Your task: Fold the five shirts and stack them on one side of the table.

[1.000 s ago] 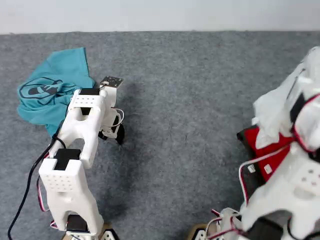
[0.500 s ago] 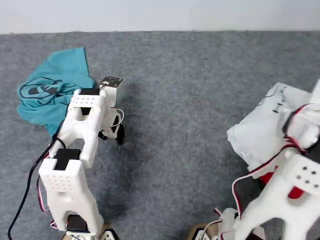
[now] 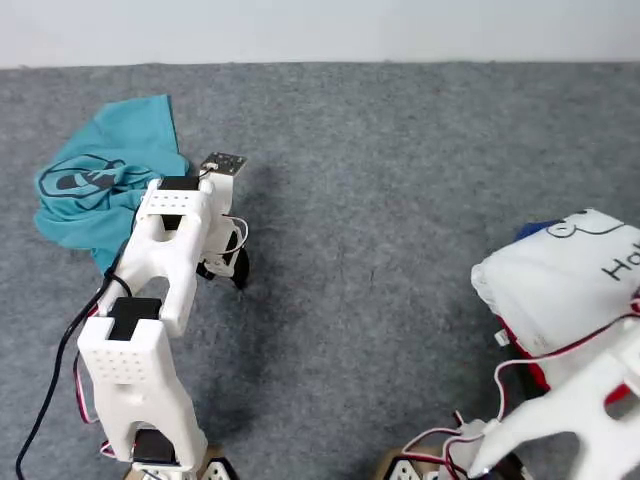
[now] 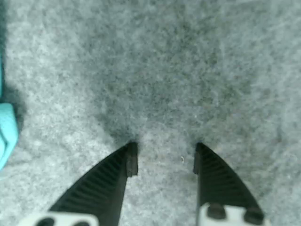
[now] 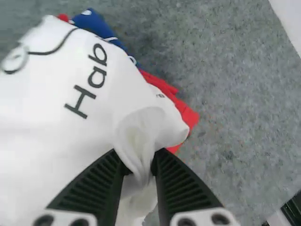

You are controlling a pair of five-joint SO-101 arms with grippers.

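Mostly hidden beneath the white shirt (image 5: 47, 141), a red shirt (image 5: 181, 106) and a blue shirt (image 5: 101, 28) peek out. The right gripper (image 5: 139, 162) is clamped on its fold. Well apart from it, the left gripper (image 4: 164, 157) gapes over felt, with the teal shirt (image 3: 100, 170) farther off still.

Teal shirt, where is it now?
In the high view, the teal shirt lies crumpled on the grey table's far left, beside the left arm, far from the white shirt at the right.

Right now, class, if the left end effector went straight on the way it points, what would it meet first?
The grey table covering: the left end effector, open, points down at a bare patch of it. The teal shirt lies off to the side, outside that line. Depth is unclear.
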